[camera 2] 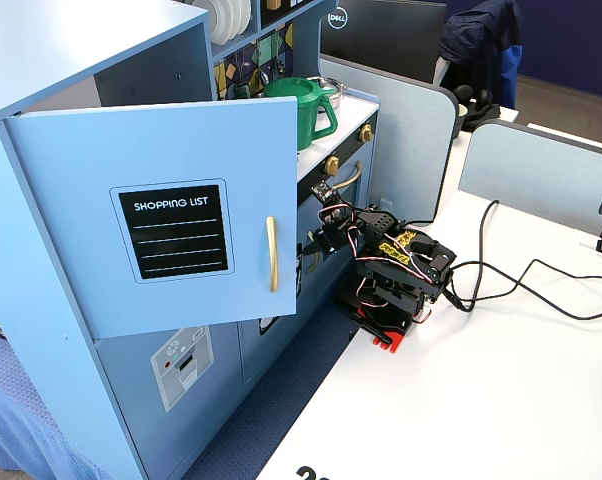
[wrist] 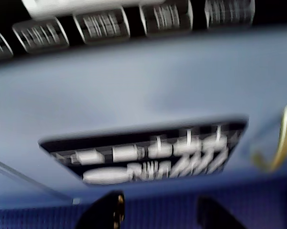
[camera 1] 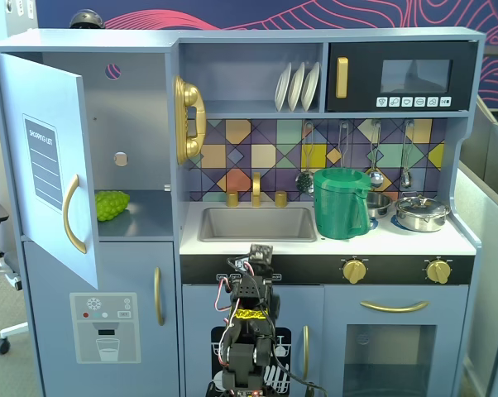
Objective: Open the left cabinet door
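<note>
Closest in, the wrist view is badly blurred: two dark fingertips [wrist: 112, 210] poke up from the bottom edge with clear space between them, so the gripper [wrist: 158, 212] stands apart and holds nothing. Past them is a blue panel with a smeared dishwasher picture [wrist: 148, 157], and a gold handle [wrist: 281, 143] is cut off at the right edge.

From the side, the arm [camera 2: 391, 275] sits folded low on the white table [camera 2: 501, 400], close to the toy kitchen's lower front, its cables [camera 2: 521, 285] trailing off to the right. Its gripper is hard to pick out there.

Further up and left, the left cabinet door [camera 1: 46, 165] hangs swung wide open, its shopping-list panel [camera 2: 173, 230] and gold handle [camera 2: 272, 254] facing outward, well clear of the arm. Behind it the open compartment holds a green bumpy object [camera 1: 112, 205]. The green pitcher [camera 1: 342, 203] stands beside the sink [camera 1: 257, 223].
</note>
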Robot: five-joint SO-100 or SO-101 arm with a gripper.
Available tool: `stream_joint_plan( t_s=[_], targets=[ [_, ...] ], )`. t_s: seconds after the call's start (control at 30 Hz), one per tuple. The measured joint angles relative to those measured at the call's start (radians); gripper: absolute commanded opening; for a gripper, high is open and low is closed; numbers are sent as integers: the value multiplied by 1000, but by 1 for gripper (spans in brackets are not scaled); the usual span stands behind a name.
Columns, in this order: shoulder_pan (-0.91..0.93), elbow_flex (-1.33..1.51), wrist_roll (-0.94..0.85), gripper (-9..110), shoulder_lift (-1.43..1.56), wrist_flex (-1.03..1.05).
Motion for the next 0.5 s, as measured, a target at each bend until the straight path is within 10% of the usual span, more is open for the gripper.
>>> stream_joint_plan(
  t_s=[0.5],
  targets=[
    [-9,2,106,7,67,376]
  ],
)
